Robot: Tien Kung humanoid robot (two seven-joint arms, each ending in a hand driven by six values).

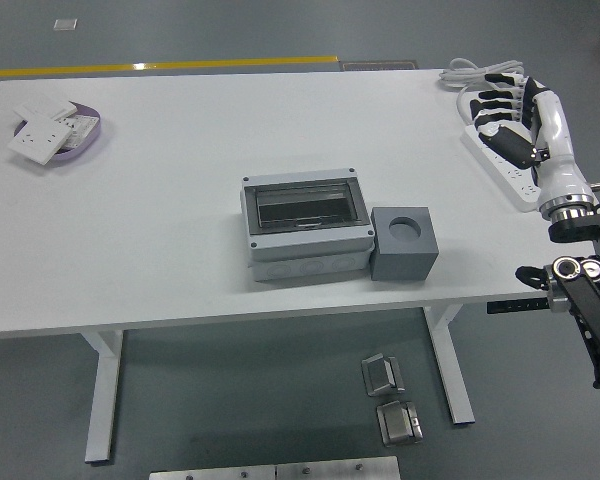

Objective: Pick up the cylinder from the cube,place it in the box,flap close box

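Note:
A grey box (306,226) with a clear flap lying shut over its top stands mid-table. Touching its right side is a dark grey cube (404,244) with an empty round hole in its top. No cylinder shows anywhere. My right hand (508,107) hovers at the table's far right, over the power strip, fingers loosely spread and holding nothing. The left arm is out of view.
A white power strip (514,175) with its coiled cable (483,76) lies at the right edge. A purple dish (84,139) holding white switch plates (40,136) sits at the far left. Metal parts (384,374) lie on the floor below.

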